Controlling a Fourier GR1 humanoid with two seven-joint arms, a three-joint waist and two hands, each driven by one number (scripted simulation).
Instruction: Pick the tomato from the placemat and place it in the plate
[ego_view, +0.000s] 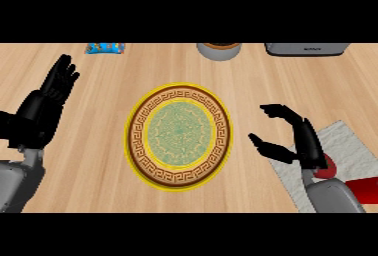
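I see an evenly lit table (96, 125), bright and warm, with no glare on the wood. The light seems to come from above: shadows are faint, only a soft dark edge under the plate (179, 182) rim, left of my right hand's (299, 145) fingers (275, 111). The black fingers of both hands read as near-flat silhouettes with little shading. Everything looks slightly soft, and objects beyond the fingertips, at the table's far edge, are soft as well.
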